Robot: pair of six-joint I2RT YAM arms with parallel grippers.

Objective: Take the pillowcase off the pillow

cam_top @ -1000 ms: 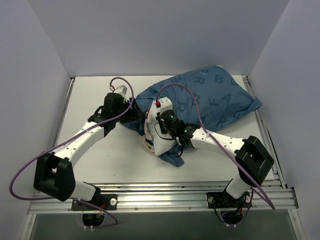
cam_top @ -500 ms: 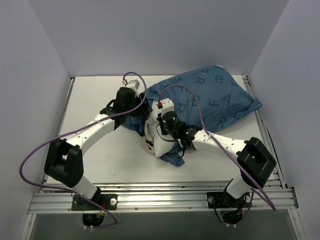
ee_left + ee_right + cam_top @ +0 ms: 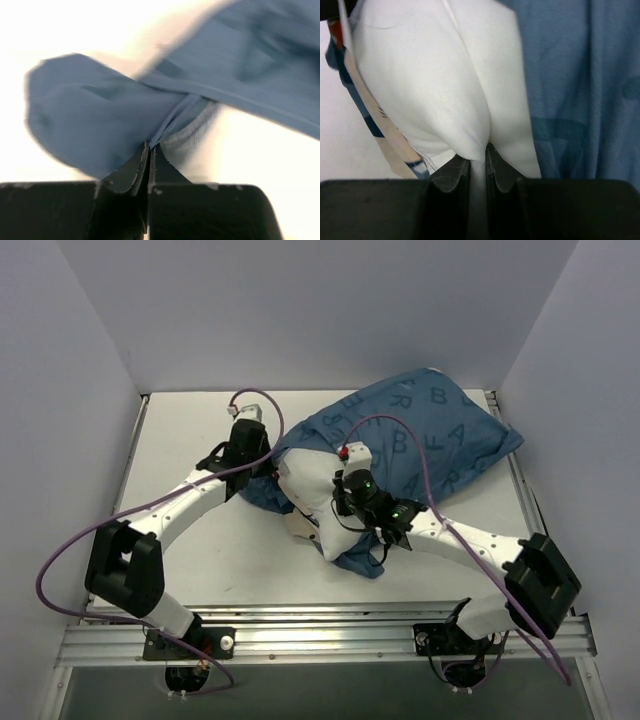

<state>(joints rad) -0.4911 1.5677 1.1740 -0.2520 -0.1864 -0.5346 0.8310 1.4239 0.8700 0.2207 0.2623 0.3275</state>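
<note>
The blue pillowcase (image 3: 430, 430) printed with dark letters lies across the back right of the table. The white pillow (image 3: 308, 485) bulges out of its open left end. My left gripper (image 3: 268, 466) is at that open end, shut on a bunched edge of the pillowcase (image 3: 90, 120), its tips (image 3: 151, 147) pressed together on the cloth. My right gripper (image 3: 335, 508) is shut on a pinched fold of the pillow (image 3: 430, 75), with its jaws (image 3: 477, 152) close on the white fabric. More of the pillowcase (image 3: 580, 75) hangs to the right of that fold.
A beige and blue printed label (image 3: 375, 115) hangs at the pillow's left edge, and it also shows below the pillow (image 3: 298, 525). Grey walls enclose the white table (image 3: 190, 430) on three sides. A metal rail (image 3: 320, 640) runs along the near edge.
My left gripper has closed on the pillowcase's edge. The right arm has pulled right and toward the near edge with the pillow, and more white pillow shows outside the cover.
</note>
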